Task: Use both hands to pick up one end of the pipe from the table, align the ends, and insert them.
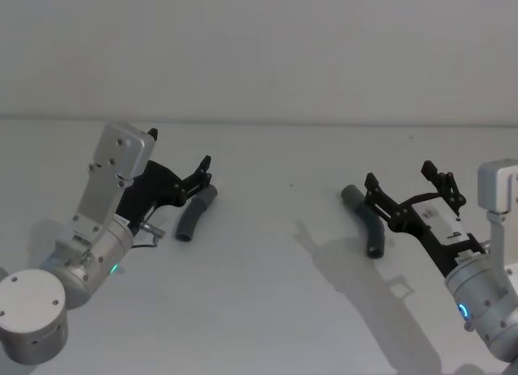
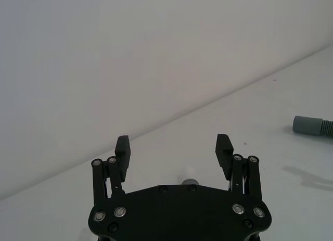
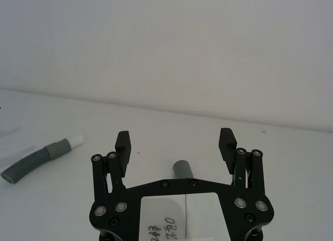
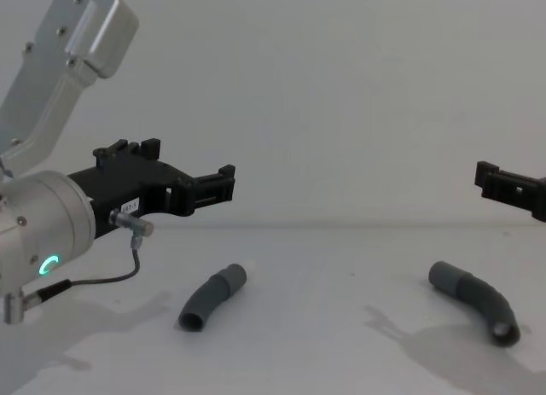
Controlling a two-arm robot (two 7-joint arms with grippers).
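Observation:
Two dark grey ribbed pieces of the pipe lie apart on the white table (image 1: 267,310). The left piece (image 1: 197,213) (image 4: 213,297) has a smooth cuff and a narrow white tip (image 3: 77,140). My left gripper (image 1: 204,172) (image 2: 174,144) (image 4: 217,186) hovers open well above that piece's far end, holding nothing. The right piece (image 1: 364,221) (image 4: 473,299) curves toward me, and its grey cuff (image 3: 182,169) points away. Above it my right gripper (image 1: 401,176) (image 3: 175,139) hangs open and clear of the piece.
A thin black cable (image 4: 111,280) loops under the left wrist. A pale wall (image 1: 259,51) rises behind the table's far edge. Bare table lies between the two pieces.

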